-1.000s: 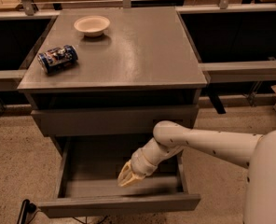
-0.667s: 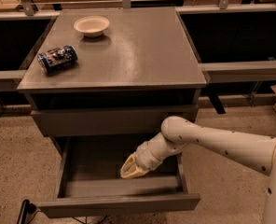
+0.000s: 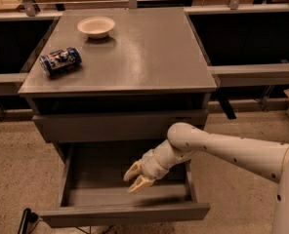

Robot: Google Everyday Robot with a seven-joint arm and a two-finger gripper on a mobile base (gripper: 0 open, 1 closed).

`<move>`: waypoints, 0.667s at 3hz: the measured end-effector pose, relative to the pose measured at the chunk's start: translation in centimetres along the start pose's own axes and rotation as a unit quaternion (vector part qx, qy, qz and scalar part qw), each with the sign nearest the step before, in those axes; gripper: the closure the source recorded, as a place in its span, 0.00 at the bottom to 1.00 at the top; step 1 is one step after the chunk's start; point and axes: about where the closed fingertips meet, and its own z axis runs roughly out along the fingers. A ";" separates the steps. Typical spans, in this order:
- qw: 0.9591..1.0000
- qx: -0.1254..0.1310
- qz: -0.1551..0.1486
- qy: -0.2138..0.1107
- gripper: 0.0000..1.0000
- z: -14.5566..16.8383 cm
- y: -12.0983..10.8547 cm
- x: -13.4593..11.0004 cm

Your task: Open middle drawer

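Observation:
The middle drawer is a grey-brown handleless drawer. It stands pulled far out of the cabinet, and its bare inside floor shows. My gripper hangs inside the drawer box, just above the floor and behind the flat front. Its cream fingers are spread apart and hold nothing. My white arm reaches in from the right. Above the open drawer, another grey front is closed. Any drawer below is hidden.
On the cabinet top a blue can lies on its side at the left and a white bowl sits at the back. Dark bays with grey rails flank the cabinet. A cable lies on the floor at lower left.
My arm's elbow has shifted slightly right and up, and the gripper has lifted a little inside the drawer. The drawer stays pulled out.

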 end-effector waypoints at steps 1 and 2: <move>1.000 -0.002 0.000 -0.001 0.00 0.2 0.1 0.0; 1.000 -0.002 0.000 -0.001 0.00 0.2 0.1 0.0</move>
